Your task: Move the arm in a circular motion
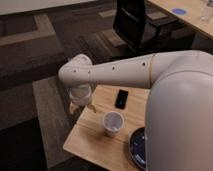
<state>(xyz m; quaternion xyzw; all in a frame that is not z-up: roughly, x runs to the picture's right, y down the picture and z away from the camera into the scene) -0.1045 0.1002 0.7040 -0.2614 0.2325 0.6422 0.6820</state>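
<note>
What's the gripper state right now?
Gripper: low over the edge of the wooden table, near the white cup; open or closed cannot be told.
</note>
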